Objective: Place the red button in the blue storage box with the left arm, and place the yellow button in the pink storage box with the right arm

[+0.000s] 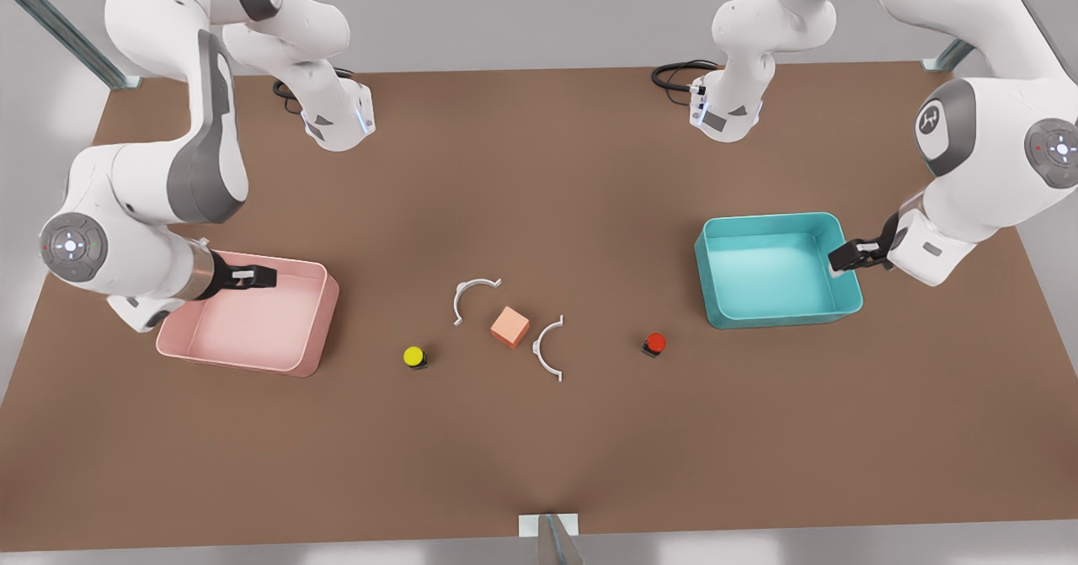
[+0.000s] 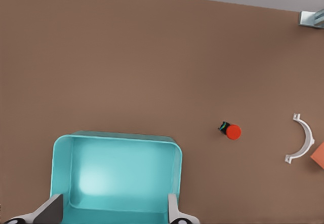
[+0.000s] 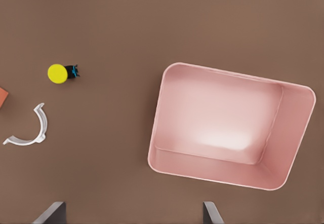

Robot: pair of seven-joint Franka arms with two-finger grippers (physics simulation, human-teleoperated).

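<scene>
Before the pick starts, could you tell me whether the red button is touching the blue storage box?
Apart: the front view shows bare table between the red button and the blue storage box.

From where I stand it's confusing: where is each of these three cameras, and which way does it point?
Front view: sits high, looks down on the brown table; both white arms show.
Left wrist view: rides the left gripper, open, above the blue storage box; the red button lies beyond.
Right wrist view: rides the right gripper, open, facing the pink storage box and yellow button.
Shared: both wrist views catch the orange cube.
</scene>
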